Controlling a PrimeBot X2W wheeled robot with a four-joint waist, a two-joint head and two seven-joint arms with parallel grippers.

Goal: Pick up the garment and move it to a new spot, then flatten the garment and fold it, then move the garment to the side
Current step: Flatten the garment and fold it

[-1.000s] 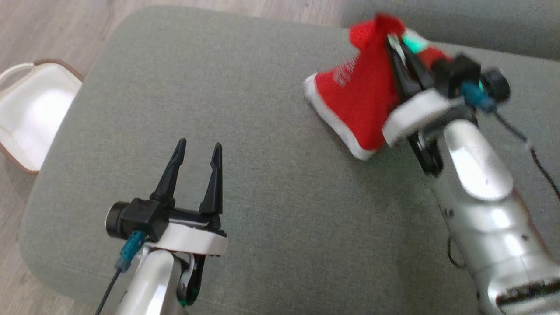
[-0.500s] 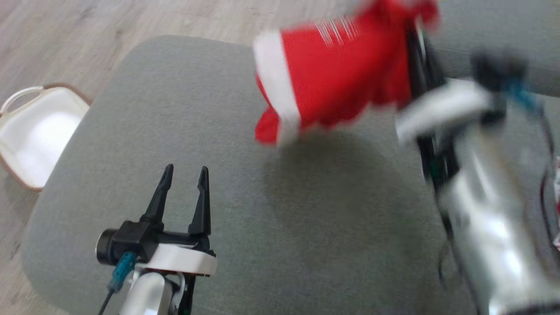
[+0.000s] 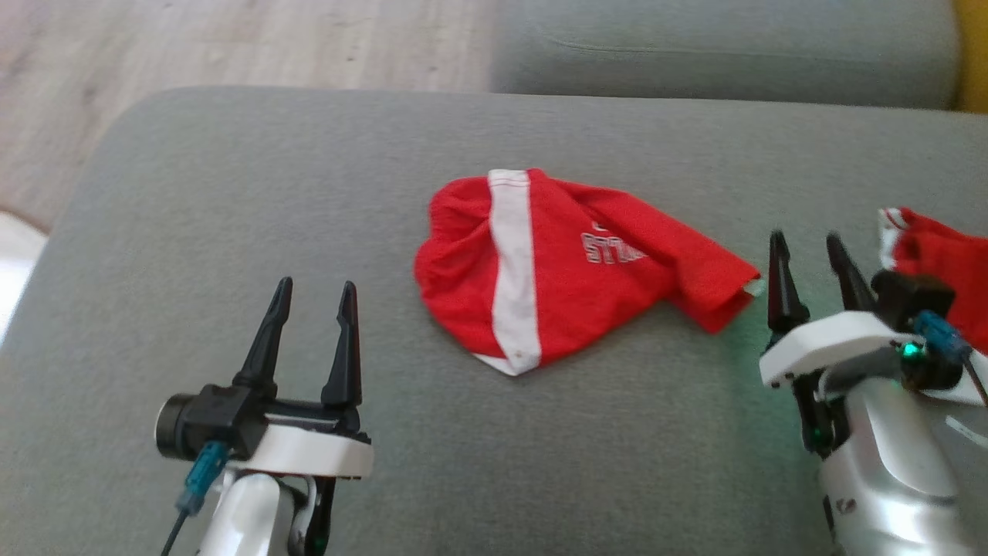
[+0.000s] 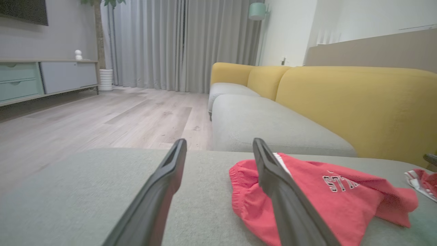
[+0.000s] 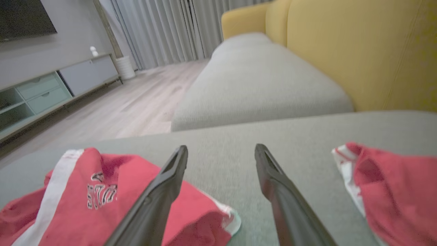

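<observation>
Open cushion (image 3: 231, 193) rings the garment (image 3: 540, 286), though another red cloth (image 3: 938, 262), seemingly bunched, lies rightward.

Domestic living room. Evidence: yellow-backed sofa (image 4: 355, 102) with grey seat cushions (image 4: 266, 123), full-length grey curtains (image 4: 153, 44), pale wood-plank floor (image 4: 102, 119), low media cabinet (image 4: 44, 80) beneath a wall-mounted screen (image 4: 20, 10).

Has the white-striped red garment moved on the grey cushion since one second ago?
Yes. The red garment has come from the far edge of the grey cushion toward its middle, where it lies.
</observation>
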